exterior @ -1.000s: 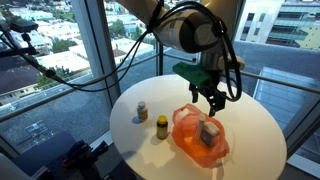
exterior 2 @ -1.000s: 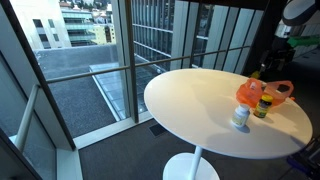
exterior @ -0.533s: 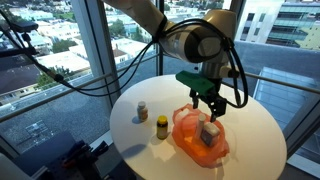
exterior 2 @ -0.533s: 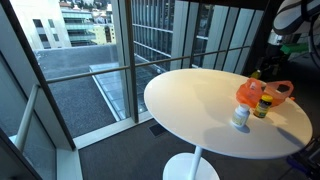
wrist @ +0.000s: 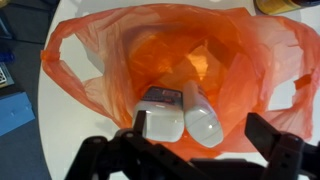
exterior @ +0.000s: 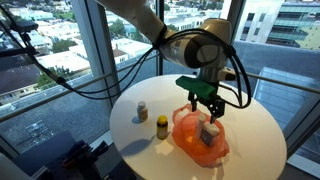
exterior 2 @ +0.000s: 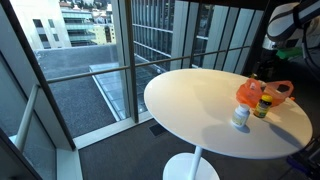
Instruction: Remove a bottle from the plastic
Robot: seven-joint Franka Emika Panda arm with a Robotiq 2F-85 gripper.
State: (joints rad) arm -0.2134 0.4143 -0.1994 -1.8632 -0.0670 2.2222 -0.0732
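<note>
end effector (exterior: 205, 110) open, hovering above bag mouth | desk (exterior: 255, 125) carries orange plastic bag (wrist: 110, 60); white bottle (wrist: 204, 118) lies inside | step: approach; next: descend, straddle the bottle, close

Thin, crinkled, translucent orange plastic bag (wrist: 110, 60), smooth white plastic bottle (wrist: 203, 118), smooth, slightly glossy white tabletop (exterior: 255, 125)

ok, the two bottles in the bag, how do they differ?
The wide bottle is squarish and flat-faced; the slim bottle is narrower and rounded. The wide bottle looks greyer, the slim bottle brighter white. Both lie side by side inside the orange plastic bag.
</note>
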